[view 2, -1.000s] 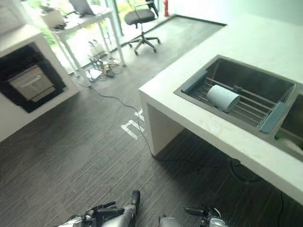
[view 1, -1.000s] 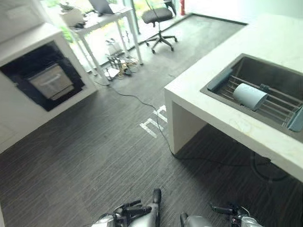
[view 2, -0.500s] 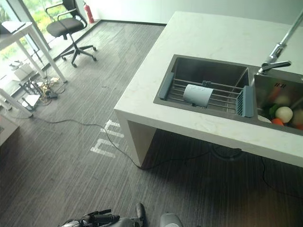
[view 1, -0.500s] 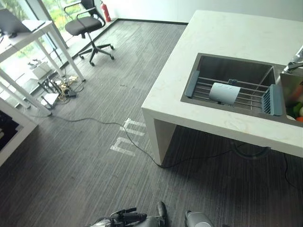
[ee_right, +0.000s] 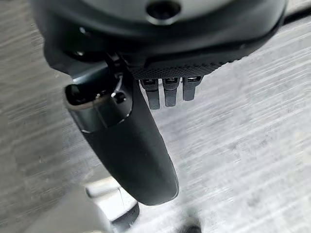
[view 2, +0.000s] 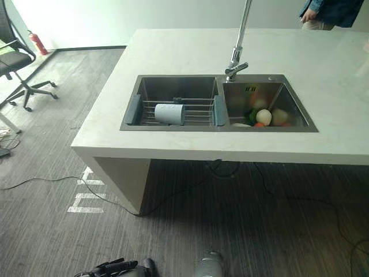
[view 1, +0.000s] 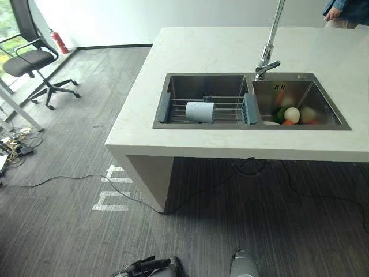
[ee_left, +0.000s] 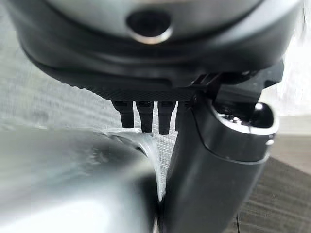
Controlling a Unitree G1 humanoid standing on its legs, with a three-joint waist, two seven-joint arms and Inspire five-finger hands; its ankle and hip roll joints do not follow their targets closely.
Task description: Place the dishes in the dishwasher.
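Note:
A pale blue cup (view 1: 200,111) lies on its side on a wire rack (view 1: 228,104) across the left basin of a steel sink (view 1: 202,85), set in a white counter (view 1: 230,144) ahead of me. The right basin (view 1: 323,112) holds several vegetables or fruits (view 1: 292,114), under a tall tap (view 1: 270,41). My left hand (ee_left: 214,170) hangs low over the dark floor, fingers straight, holding nothing. My right hand (ee_right: 127,145) hangs the same way, fingers straight and empty. Both are far from the sink.
A person (view 1: 346,10) stands behind the counter's far right corner. An office chair (view 1: 34,62) and a fire extinguisher (view 1: 56,41) are at the far left. A thin cable (view 1: 57,179) runs over the striped floor to the counter's base, past white floor marks (view 1: 111,191).
The camera has swung to the right: the sink and counter now sit in the middle, and the dark appliance opening and desk have left the picture. The cup lies as before.

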